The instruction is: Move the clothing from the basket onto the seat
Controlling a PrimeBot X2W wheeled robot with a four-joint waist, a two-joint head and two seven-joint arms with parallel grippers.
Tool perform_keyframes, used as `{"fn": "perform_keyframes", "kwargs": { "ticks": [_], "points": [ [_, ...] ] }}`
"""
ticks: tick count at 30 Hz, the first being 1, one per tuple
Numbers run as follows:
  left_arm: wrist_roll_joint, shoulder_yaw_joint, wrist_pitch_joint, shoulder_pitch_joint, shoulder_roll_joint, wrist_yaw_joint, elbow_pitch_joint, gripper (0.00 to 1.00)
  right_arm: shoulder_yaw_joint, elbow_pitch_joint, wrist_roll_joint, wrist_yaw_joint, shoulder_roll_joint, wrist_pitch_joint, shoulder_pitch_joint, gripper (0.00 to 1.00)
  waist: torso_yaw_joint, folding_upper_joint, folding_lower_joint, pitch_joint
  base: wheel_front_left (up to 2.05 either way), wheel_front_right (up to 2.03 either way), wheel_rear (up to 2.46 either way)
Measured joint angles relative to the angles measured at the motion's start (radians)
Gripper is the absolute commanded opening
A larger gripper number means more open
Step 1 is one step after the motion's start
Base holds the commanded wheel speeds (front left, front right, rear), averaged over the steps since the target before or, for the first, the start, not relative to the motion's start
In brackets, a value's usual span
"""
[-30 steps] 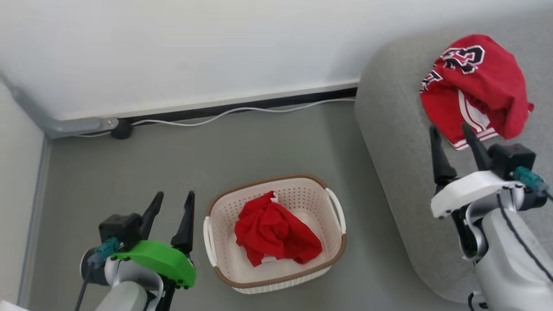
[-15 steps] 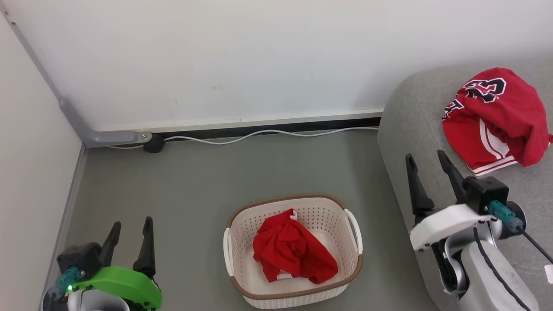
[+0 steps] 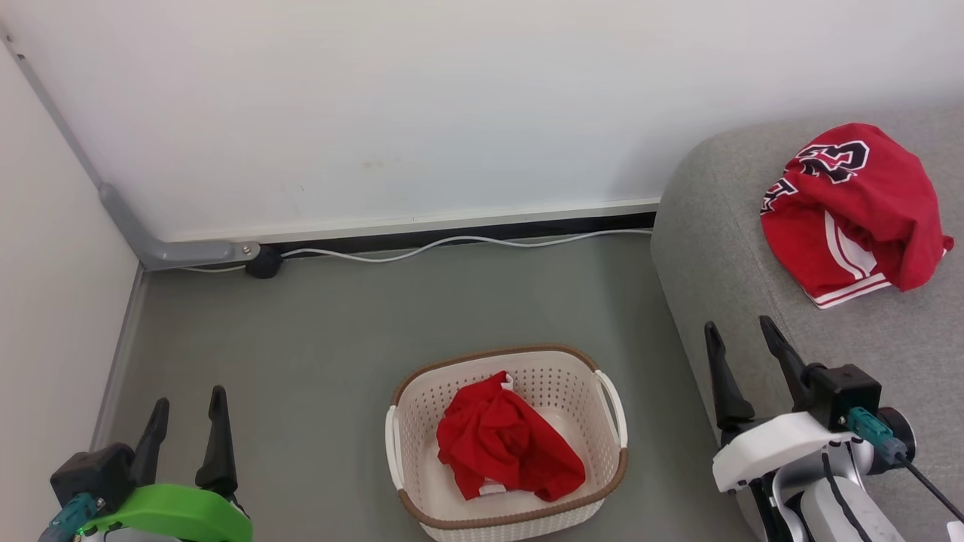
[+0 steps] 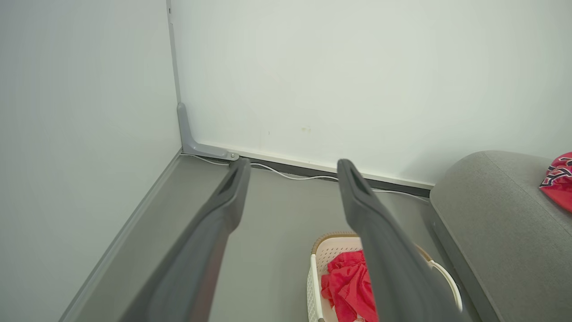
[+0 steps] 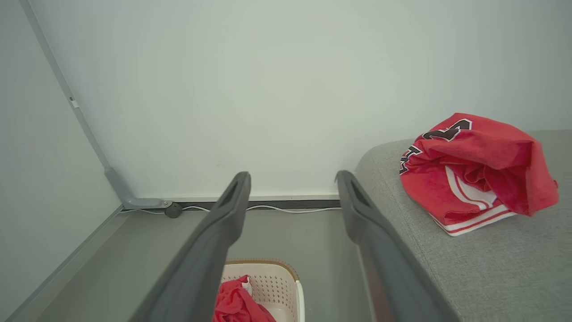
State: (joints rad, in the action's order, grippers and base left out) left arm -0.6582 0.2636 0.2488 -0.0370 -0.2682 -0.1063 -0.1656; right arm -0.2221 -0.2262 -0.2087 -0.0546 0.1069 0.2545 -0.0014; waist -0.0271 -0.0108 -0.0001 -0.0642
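Note:
A cream basket [image 3: 611, 458] with a brown rim stands on the grey floor, holding a crumpled plain red garment [image 3: 506, 449], also visible as red garment [image 4: 346, 286] and red garment [image 5: 234, 306]. A red garment with black-and-white numerals [image 3: 855, 211] lies on the grey seat [image 3: 715, 248], seen too as numbered garment [image 5: 473, 165]. My left gripper [image 3: 188, 403] is open at the lower left, well left of the basket. My right gripper [image 3: 739, 331] is open and empty over the seat's left edge, below the numbered garment.
A white wall with a dark skirting and a white cable [image 3: 452, 242] runs behind. A grey conduit [image 3: 181, 252] ends at the left corner, where a side wall [image 3: 45, 301] closes in. Grey floor [image 3: 339, 331] lies between wall and basket.
The head camera has tilted up and the view shifted. Both grippers sit lower in view, the right one drawn back from the numbered garment. Both stay open and empty.

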Motion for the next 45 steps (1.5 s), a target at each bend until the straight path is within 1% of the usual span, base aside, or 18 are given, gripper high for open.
{"fn": "perform_keyframes", "kwargs": {
  "ticks": [17,31,33,45],
  "points": [
    [0.056,-0.028,0.000,-0.063,0.011,-0.001,0.051,1.00,-0.003,0.077,0.000,-0.009,-0.002,-0.011,0.051,1.00,0.000,0.0000,0.0000,0.011,0.00,0.00,0.00],
    [0.071,-0.041,0.000,-0.087,0.024,-0.001,0.071,1.00,-0.005,0.119,0.000,-0.011,-0.002,-0.028,0.063,1.00,0.001,0.0000,0.0000,0.023,0.00,0.00,0.00],
    [0.072,-0.042,0.000,-0.087,0.026,-0.001,0.073,1.00,-0.005,0.123,0.000,-0.017,-0.002,-0.028,0.068,1.00,0.001,0.0000,0.0000,0.025,0.00,0.00,0.00],
    [0.077,-0.050,0.000,-0.092,0.035,-0.001,0.078,1.00,-0.004,0.147,0.000,-0.018,0.002,-0.044,0.072,1.00,-0.001,0.0000,0.0000,0.037,0.00,0.00,0.00]
  ]
}}
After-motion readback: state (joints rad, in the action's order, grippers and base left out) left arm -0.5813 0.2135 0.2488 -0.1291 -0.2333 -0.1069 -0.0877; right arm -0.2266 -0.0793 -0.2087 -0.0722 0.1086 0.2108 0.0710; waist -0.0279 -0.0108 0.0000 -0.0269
